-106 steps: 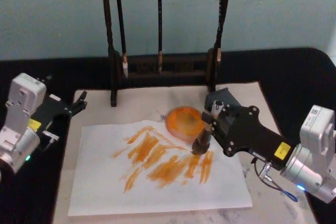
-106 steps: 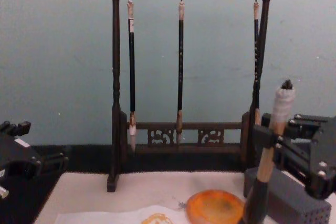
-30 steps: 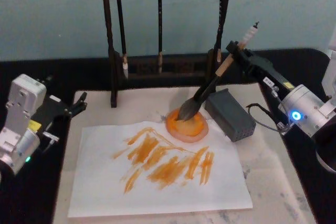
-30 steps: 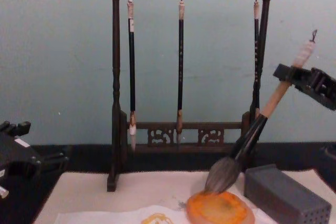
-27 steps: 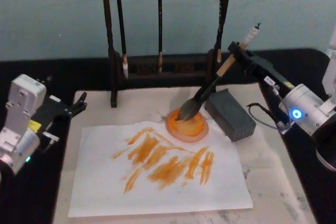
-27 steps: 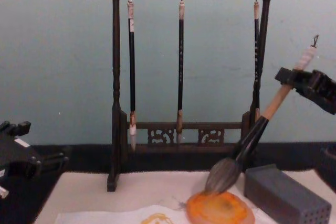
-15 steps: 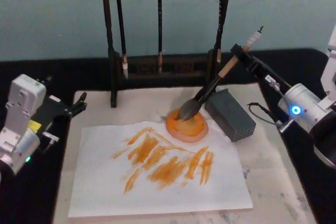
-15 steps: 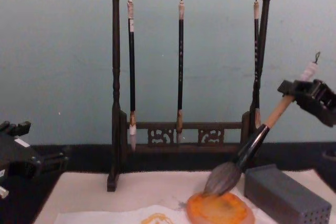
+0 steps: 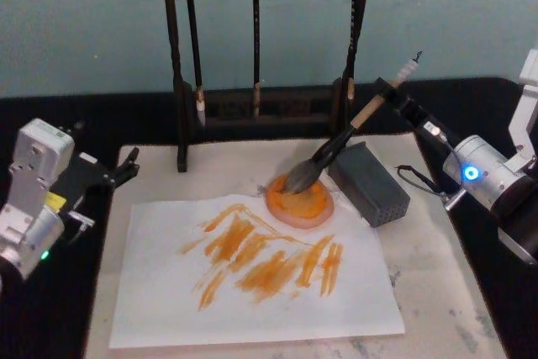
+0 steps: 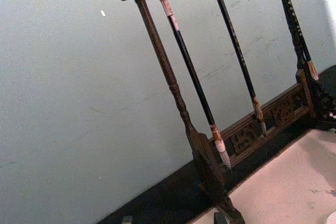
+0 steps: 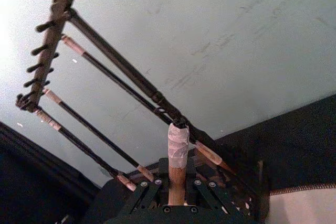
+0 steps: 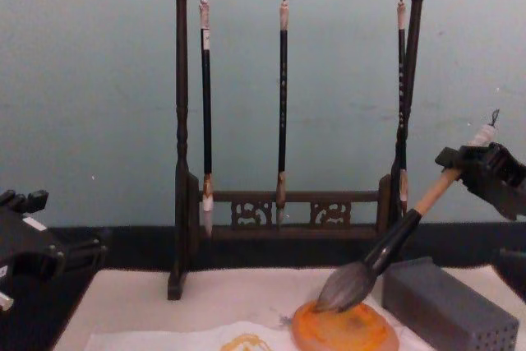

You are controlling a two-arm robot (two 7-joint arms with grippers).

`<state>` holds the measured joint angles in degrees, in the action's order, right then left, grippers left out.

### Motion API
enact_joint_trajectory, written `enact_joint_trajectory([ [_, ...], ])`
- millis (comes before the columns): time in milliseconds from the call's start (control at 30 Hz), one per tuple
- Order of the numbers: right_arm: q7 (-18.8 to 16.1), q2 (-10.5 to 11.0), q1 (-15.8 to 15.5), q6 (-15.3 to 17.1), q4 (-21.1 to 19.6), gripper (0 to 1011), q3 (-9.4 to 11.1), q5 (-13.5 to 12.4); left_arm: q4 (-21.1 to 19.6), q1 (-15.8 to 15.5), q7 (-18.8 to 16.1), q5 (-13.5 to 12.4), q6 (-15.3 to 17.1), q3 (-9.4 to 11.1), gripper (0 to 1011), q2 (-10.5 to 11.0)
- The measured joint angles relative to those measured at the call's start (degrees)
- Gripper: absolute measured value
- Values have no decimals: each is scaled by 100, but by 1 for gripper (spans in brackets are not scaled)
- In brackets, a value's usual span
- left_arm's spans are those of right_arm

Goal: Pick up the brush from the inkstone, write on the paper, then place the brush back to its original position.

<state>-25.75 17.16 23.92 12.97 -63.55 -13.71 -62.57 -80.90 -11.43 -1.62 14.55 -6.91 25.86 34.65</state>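
The brush [image 9: 336, 145] leans with its grey-brown tuft resting on the orange inkstone [image 9: 307, 205], its pale handle slanting up and to the right. My right gripper [image 9: 389, 88] is shut on the upper handle, just below the white end cap. In the chest view the brush [image 12: 393, 241] touches the inkstone [image 12: 353, 333] while the right gripper [image 12: 462, 161] holds it near the right edge. The right wrist view has the brush's end cap [image 11: 177, 141] standing out of the right gripper [image 11: 177, 196]. The paper [image 9: 168, 292] carries orange strokes. My left gripper [image 9: 124, 166] is parked open at the left.
A grey block [image 9: 368, 182] with tiny holes lies right of the inkstone, under the handle. A dark wooden rack [image 9: 256, 108] with three thin hanging brushes stands behind. A beige felt mat [image 9: 437, 250] lies under everything, on a black table.
The right gripper has sunk lower and drifted right, tilting the brush flatter. The tuft has moved onto the inkstone. The left arm has not moved.
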Motion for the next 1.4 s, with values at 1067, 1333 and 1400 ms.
enact_joint_trajectory([
  [1067, 398, 32, 0, 19, 222, 176, -246, -597, 0, 0, 0, 0, 0, 0, 1001, 0],
  [1333, 486, 78, -20, -32, 182, 176, -334, -696, 0, 0, 0, 0, 0, 0, 1001, 0],
  [1400, 502, 86, -20, -48, 178, 176, -348, -714, 0, 0, 0, 0, 0, 0, 1001, 0],
])
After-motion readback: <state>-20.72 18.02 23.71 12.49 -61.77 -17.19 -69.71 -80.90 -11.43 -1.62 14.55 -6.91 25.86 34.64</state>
